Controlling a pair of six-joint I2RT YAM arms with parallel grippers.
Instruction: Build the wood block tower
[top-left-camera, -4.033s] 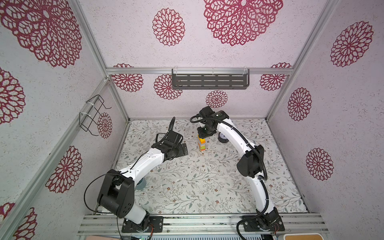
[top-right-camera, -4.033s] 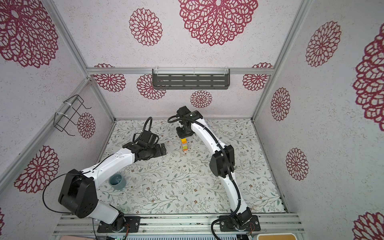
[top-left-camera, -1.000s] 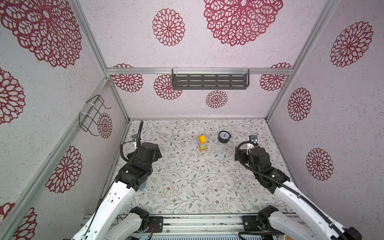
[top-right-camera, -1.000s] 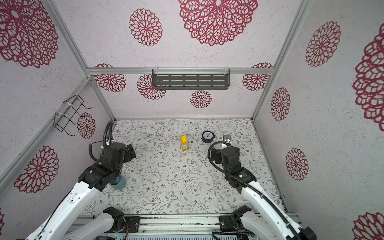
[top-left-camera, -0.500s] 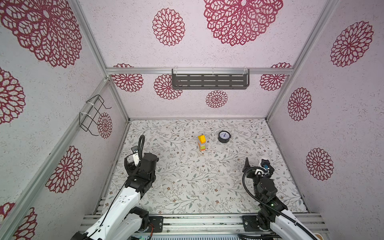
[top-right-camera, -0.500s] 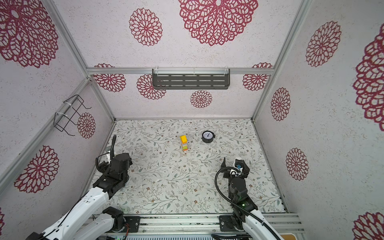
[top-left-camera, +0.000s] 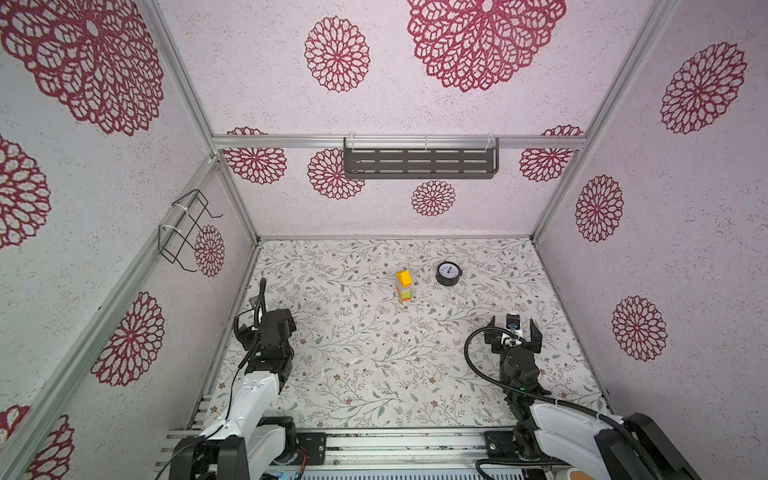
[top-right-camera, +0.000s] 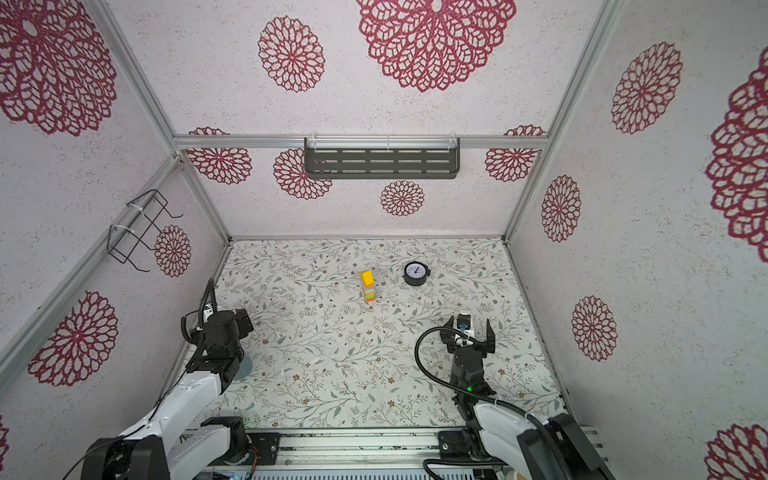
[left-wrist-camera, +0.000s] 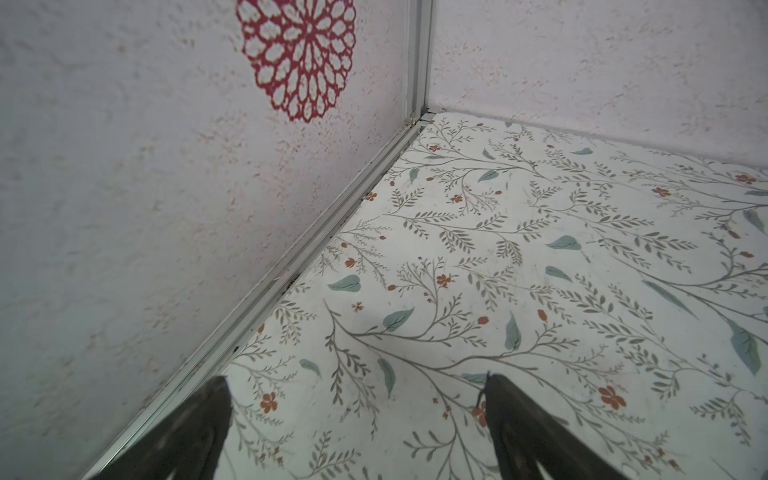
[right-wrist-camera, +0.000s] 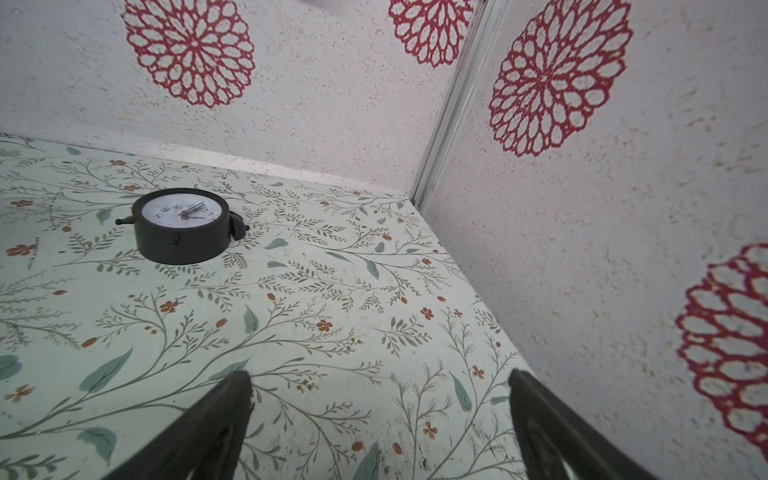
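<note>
Here we see the tower (top-left-camera: 404, 286) standing upright on the floral table (top-left-camera: 365, 361), toward the far middle. It is a narrow single column with a yellow piece on top and green and orange layers beneath. The lowest blocks are too small for us to tell apart. Just to its right, not touching it, the round black clock (top-left-camera: 449, 274) lies face up. We find both arms near the front edge, well apart from the tower. The left gripper (left-wrist-camera: 356, 384) hangs close to the left wall, its jaws spread wide with only bare table between them. The right gripper (top-left-camera: 514, 332) sits toward the right wall, its jaws likewise wide apart and gripping nothing. Its wrist view looks past them to the clock. Neither gripper touches a block.
</note>
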